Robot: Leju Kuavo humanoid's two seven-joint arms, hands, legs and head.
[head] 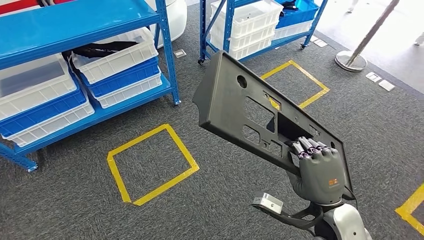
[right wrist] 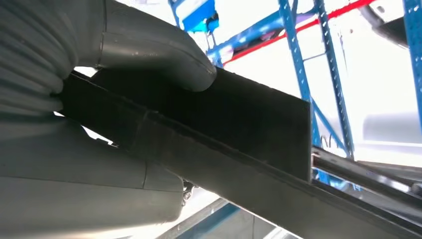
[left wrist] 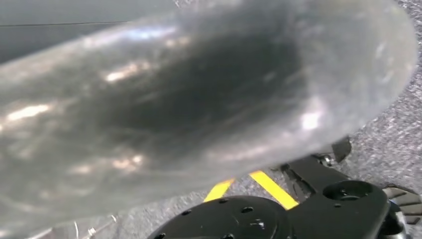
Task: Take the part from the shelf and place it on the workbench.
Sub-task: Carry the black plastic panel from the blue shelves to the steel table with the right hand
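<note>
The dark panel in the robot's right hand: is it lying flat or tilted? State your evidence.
Tilted. The dark panel slopes above the carpet, gripped at its lower end by the right hand.

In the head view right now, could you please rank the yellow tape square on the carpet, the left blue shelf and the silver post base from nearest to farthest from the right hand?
1. Yellow tape square, on the carpet to the left of the right hand.
2. Left blue shelf, to the left.
3. Silver post base, far ahead, slightly right.
</note>
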